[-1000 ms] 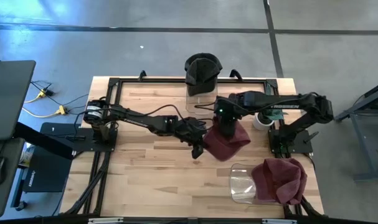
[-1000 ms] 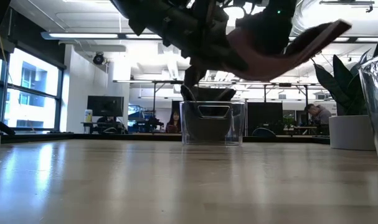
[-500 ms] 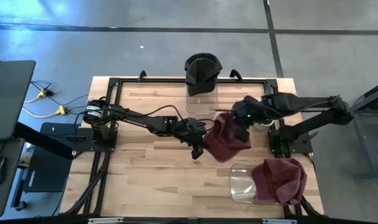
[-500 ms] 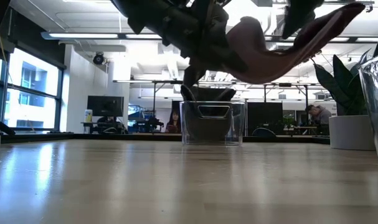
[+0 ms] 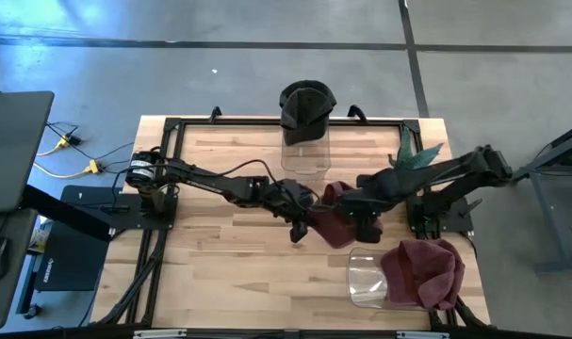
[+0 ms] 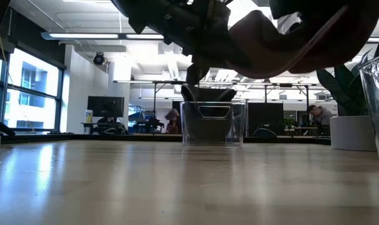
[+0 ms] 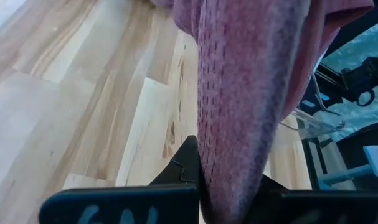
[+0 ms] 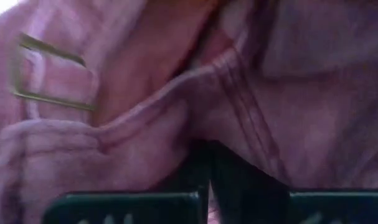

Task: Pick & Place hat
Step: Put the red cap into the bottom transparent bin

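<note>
Maroon hat point(image 5: 335, 222) suspended above the middle of the wooden bench point(image 5: 220, 273), gripped from both sides. Left gripper point(image 5: 302, 224) has its fingers closed on the hat's left edge; right gripper point(image 5: 359, 218) has its fingers pinched shut on the fabric opposite. A second maroon hat point(image 5: 425, 270) rests on a clear container point(image 5: 366, 279) at the bench's near right corner; a black hat point(image 5: 306, 105) tops another clear container point(image 5: 304, 155) at the far edge.

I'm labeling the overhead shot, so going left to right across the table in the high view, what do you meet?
Left arm's base → left hand shut on the maroon hat → right hand shut on the same hat → second maroon hat on the clear stand.
</note>
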You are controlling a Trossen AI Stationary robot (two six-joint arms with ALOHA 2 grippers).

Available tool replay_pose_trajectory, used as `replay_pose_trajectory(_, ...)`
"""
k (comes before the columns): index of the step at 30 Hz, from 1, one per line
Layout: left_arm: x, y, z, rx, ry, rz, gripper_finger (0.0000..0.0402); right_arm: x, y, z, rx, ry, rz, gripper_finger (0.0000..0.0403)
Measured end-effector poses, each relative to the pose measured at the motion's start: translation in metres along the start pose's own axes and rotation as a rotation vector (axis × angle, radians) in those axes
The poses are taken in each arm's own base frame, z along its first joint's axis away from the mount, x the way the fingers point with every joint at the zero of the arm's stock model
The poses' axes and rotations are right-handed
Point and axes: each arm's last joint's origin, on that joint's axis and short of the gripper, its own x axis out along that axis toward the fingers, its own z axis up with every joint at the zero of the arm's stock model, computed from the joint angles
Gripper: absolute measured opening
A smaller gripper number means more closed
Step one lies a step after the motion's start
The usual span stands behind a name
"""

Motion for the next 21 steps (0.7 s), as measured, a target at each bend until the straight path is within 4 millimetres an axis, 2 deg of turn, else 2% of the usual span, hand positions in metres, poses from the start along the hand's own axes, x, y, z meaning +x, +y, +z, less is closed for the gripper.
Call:
replay_pose_trajectory(5,0.0,0.0,0.0,-0.002,0.006,-0.012,0.0001,-0.001,0.004,-0.003,-0.029,0.007,-0.052,0.0002)
replay_pose_trajectory(11,0.0,0.0,0.0,-0.001,0.003,-0.014,0.0001,-0.033,0.007,-0.01,-0.007,-0.141,-0.074,0.0007)
replay_pose_trajectory(15,0.0,0.0,0.0,-0.001,0.004,-0.014,0.0001,-0.051,0.012,-0.008,0.008,-0.291,-0.026,0.0002)
replay_pose_trajectory(18,0.0,0.0,0.0,0.002,0.011,-0.027,0.0001,-0.052,0.015,-0.002,-0.033,-0.366,-0.009,0.0002)
replay_pose_trajectory(21,0.0,-0.002,-0.001,0.045,0.029,-0.064,0.0001,-0.045,0.009,0.004,-0.031,-0.377,-0.099,0.0002)
